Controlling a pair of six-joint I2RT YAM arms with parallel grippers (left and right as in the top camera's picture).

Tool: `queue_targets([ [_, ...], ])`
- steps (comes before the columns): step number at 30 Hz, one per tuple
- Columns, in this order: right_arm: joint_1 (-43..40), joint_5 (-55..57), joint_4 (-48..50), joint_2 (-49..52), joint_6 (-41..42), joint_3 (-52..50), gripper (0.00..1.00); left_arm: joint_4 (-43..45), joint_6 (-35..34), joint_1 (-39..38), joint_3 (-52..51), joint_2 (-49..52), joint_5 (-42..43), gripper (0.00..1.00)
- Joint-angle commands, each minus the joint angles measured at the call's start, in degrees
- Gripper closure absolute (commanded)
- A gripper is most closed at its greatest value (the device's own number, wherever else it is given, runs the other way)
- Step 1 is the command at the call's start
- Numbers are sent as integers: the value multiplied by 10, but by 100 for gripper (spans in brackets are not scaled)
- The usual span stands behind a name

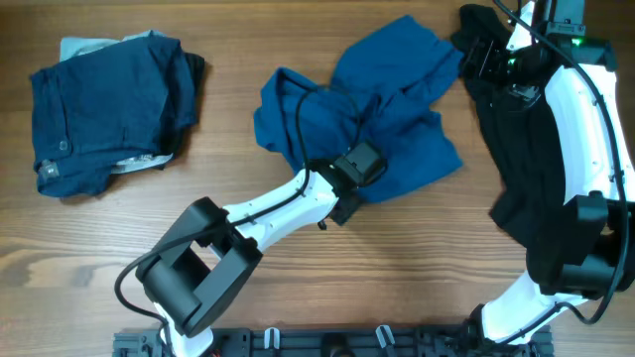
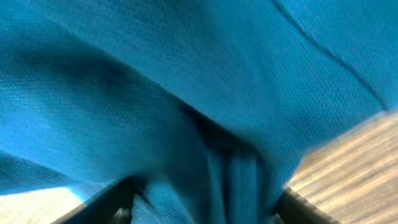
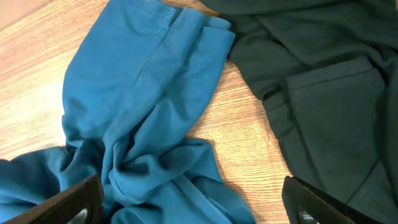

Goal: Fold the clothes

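At table centre: blue shirt [image 1: 397,109] lies crumpled, my left claw [image 1: 359,164] set down into its near edge.
Wrist view shows a ridge of cloth between my left fingers [image 2: 298,208]. The jaws stand part-way apart, and I cannot tell whether they bite yet. My right claw [image 3: 196,202] hangs wide and empty over the shirt's far end, beside the black garment [image 1: 516,149] that runs down the right side. The navy piece [image 1: 99,114] sits bundled far left. Judgement: the shirt is light, limp knit that will sag and drag on the wood. Take it at a hem or seam corner, not the bunch.
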Motion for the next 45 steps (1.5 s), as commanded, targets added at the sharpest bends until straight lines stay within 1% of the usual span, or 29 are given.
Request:
queue_targets([
  [1, 1, -12, 2, 7, -11, -1, 7, 10, 3, 13, 3, 5, -33, 96],
  [4, 1, -12, 5, 7, -26, -1, 7, -11, -63, 16, 13, -30, -57, 96],
  [6, 1, -15, 5, 7, -26, -1, 7, -44, -86, 27, 32, -79, -65, 96],
  [8, 1, -30, 5, 7, -26, -1, 7, -88, -87, 55, 64, -168, -68, 96],
  [10, 1, -40, 3, 7, -26, -1, 7, -96, -87, 82, 70, -222, -76, 96],
  [12, 1, -50, -4, 7, -24, -1, 8, -111, -87, 141, 70, -290, -81, 96],
  [14, 1, -50, -13, 7, -23, -1, 8, -130, -88, 199, 70, -313, -80, 96],
  [17, 8, -50, -23, 7, -10, -1, 9, -143, -89, 262, 70, -307, -76, 96],
  [20, 22, -50, -22, 7, -10, -1, 9, -143, -92, 295, 70, -291, -77, 96],
  [22, 25, -50, -18, 7, -9, -1, 9, -143, -114, 333, 70, -285, -85, 96],
  [23, 25, -50, -16, 7, -9, -1, 9, -142, -136, 356, 70, -284, -84, 92],
  [24, 25, -50, -13, 7, -9, -1, 9, -139, -162, 376, 70, -281, -82, 57],
  [26, 25, -50, -14, 7, -9, -1, 9, -139, -166, 391, 70, -278, -49, 10],
  [27, 25, -50, -15, 7, -11, -1, 9, -145, -166, 392, 70, -279, 18, 4],
  [29, 25, -45, -17, 7, -11, -1, 9, -148, -126, 364, 70, -279, 137, 7],
  [30, 25, -45, -16, 7, -11, -1, 9, -151, -98, 336, 70, -279, 175, 8],
  [31, 25, -45, -16, 7, -12, -1, 9, -160, -82, 305, 70, -277, 182, 10],
  [32, 25, -45, -15, 7, -12, -1, 9, -175, -57, 265, 69, -273, 174, 12],
  [33, 25, -45, -13, 7, -11, -1, 9, -206, -50, 210, 67, -254, 140, 16],
  [35, 25, -45, -12, 7, -12, -1, 9, -235, -50, 167, 66, -225, 128, 21],
  [36, 25, -45, -11, 7, -12, -1, 9, -243, -50, 151, 66, -208, 128, 26],
  [37, 25, -45, -11, 7, -14, -1, 9, -248, -52, 141, 66, -192, 128, 29],
  [40, 25, -45, -11, 7, -14, -1, 9, -260, -56, 130, 66, -135, 115, 28],
  [41, 25, -45, -8, 7, -13, -1, 9, -266, -56, 137, 63, -104, 63, 26],
  [42, 25, -45, -6, 7, -13, -1, 8, -263, -54, 143, 59, -85, 38, 26],
  [43, 25, -45, -5, 7, -14, -1, 9, -261, -49, 152, 58, -64, 31, 26],
  [45, 24, -43, -4, 7, -13, -1, 8, -260, -34, 161, 58, -29, 40, 30],
])
